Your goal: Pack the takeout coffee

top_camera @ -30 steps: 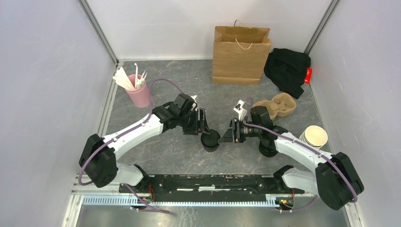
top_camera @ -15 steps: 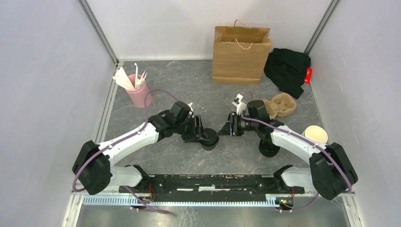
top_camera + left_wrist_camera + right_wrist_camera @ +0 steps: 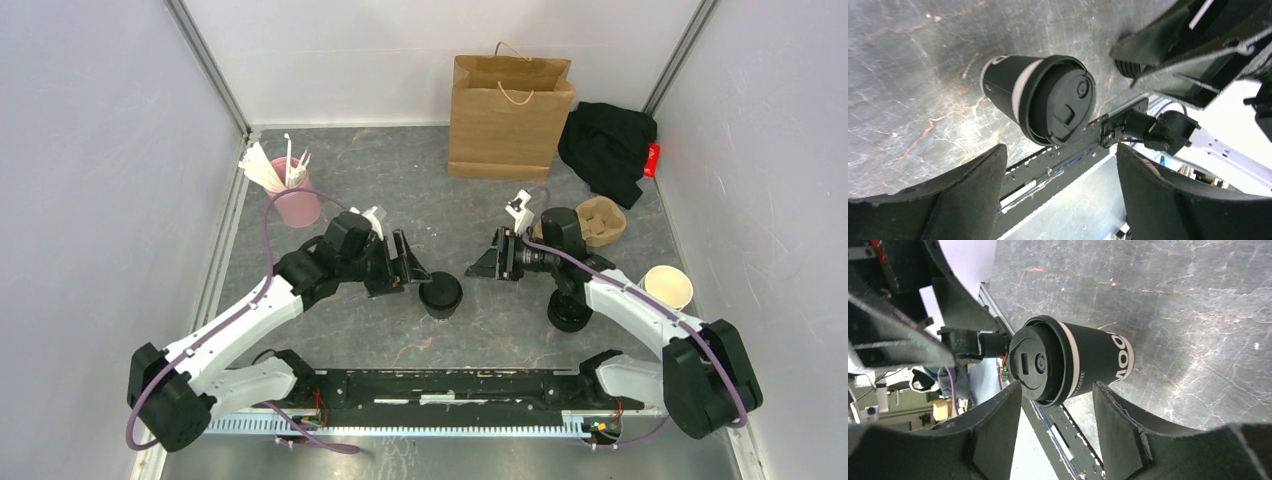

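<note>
Grey tabletop [image 3: 380,330] carries the takeout coffee [image 3: 440,294], upright near the middle. Compared with a second ago, the left end effector [image 3: 413,268] has drawn back from it; this one and the right end effector [image 3: 482,266] are both spread and empty. A pink cup [image 3: 298,206] holds white sticks [image 3: 268,168].

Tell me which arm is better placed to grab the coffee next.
Probably right: the right gripper, open, frames the coffee; the bag and carrier sit on its side. The left gripper is open too.
</note>
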Controlling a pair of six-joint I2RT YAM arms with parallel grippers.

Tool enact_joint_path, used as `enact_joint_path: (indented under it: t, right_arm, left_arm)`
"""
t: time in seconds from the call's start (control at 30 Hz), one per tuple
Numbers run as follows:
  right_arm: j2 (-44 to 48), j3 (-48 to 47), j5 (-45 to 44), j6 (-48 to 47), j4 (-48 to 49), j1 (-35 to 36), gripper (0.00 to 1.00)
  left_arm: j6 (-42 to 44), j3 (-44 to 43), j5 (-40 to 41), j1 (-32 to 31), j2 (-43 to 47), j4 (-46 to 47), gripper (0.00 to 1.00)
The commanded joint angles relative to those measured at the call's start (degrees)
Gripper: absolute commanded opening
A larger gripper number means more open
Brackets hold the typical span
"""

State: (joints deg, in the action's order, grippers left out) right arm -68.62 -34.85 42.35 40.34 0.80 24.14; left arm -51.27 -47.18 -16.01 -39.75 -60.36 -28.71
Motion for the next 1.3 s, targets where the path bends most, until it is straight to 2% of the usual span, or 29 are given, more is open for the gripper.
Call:
enact_joint_path:
  t: [0.0, 0.1, 0.2, 0.57, 0.8, 1.07, 1.27]
  right_arm:
    - [1.1, 4.1, 4.4, 5.3, 8.0, -0.1, 0.58]
    - [0.3, 4.0, 4.6, 4.4, 7.0, -0.1, 0.51]
    - [-0.8, 3.9, 5.9, 3.4, 6.2, -0.1, 0.46]
    - [-1.9, 5.1, 6.3, 5.7, 9.3, 0.9, 0.38]
    - [-0.5, 6.5, 6.3, 5.5, 9.1, 1.0, 0.39]
    - [1.1, 8.9, 5.9, 6.6, 10.6, 1.9, 0.47]
    - [0.4, 9.1, 5.5, 7.5, 12.1, 3.3, 0.48]
  left_arm:
    - [-1.8, 1.9, 0.5, 2.7, -0.9, -1.5, 0.82]
    - [-1.1, 2.0, -1.0, 3.3, -3.8, 0.9, 0.71]
    - [0.4, 0.4, -0.9, 3.4, -6.6, 0.8, 0.64]
    - [1.5, 0.3, -0.7, 3.4, -9.6, 1.2, 0.5]
    - [1.3, -1.3, 0.4, 3.4, -6.1, -0.4, 0.62]
    - [1.8, -1.8, 1.9, 3.4, -6.8, -1.6, 0.6]
    - [3.4, -3.2, 1.7, 3.5, -10.0, -1.5, 0.6]
